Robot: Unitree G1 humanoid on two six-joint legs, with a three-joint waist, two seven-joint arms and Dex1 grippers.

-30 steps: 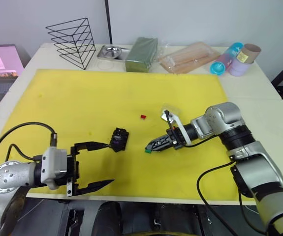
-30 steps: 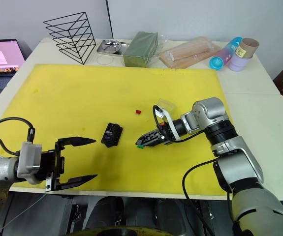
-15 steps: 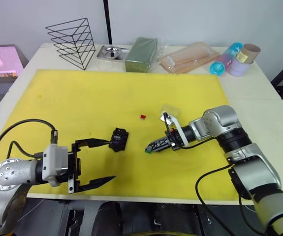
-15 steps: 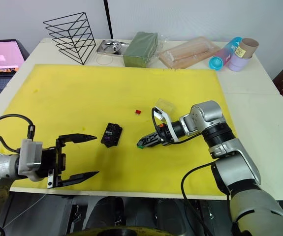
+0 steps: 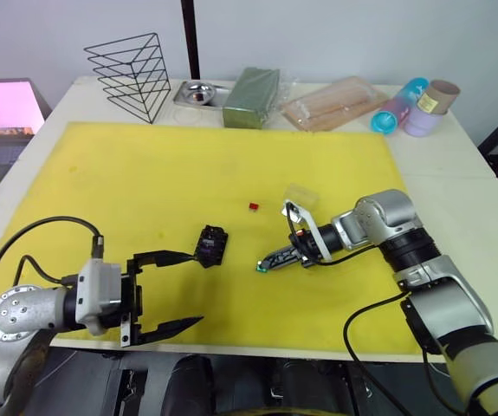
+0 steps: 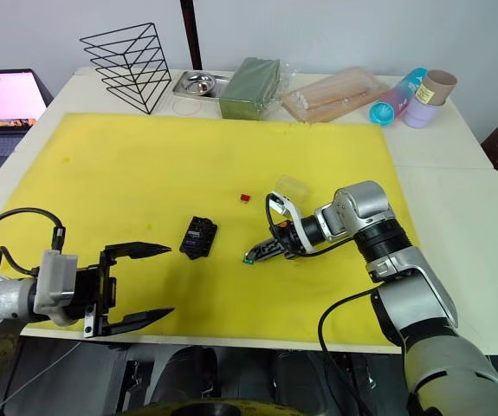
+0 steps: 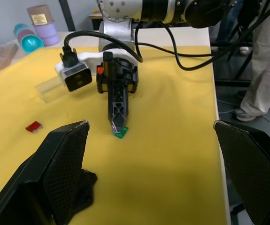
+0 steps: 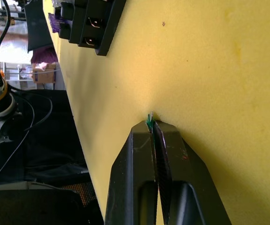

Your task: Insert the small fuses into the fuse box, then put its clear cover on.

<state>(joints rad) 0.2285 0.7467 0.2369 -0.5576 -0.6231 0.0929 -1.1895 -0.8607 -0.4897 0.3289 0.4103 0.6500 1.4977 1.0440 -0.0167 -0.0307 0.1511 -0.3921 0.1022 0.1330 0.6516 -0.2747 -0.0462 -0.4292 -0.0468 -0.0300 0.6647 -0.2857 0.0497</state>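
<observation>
The black fuse box (image 5: 211, 245) lies on the yellow mat (image 5: 145, 173), with a purple fuse (image 8: 55, 22) in one of its slots. My right gripper (image 5: 265, 264) points down at the mat just right of the box and is shut on a green fuse (image 8: 149, 123), which pokes out between the fingertips and touches the mat. A red fuse (image 5: 252, 206) lies loose further back. The clear cover (image 5: 300, 194) rests by my right wrist. My left gripper (image 5: 184, 289) stands open and holds nothing near the mat's front edge, left of the box.
Along the back of the table stand a wire rack (image 5: 132, 74), a steel tray (image 5: 194, 90), a green block (image 5: 250, 95), a bag of sticks (image 5: 335, 101) and some cups (image 5: 417, 106). A laptop (image 5: 2, 108) sits off the table's left side.
The right gripper's fingers have closed on the green fuse and dipped slightly toward the mat. The left gripper has stayed open and hardly moved.
</observation>
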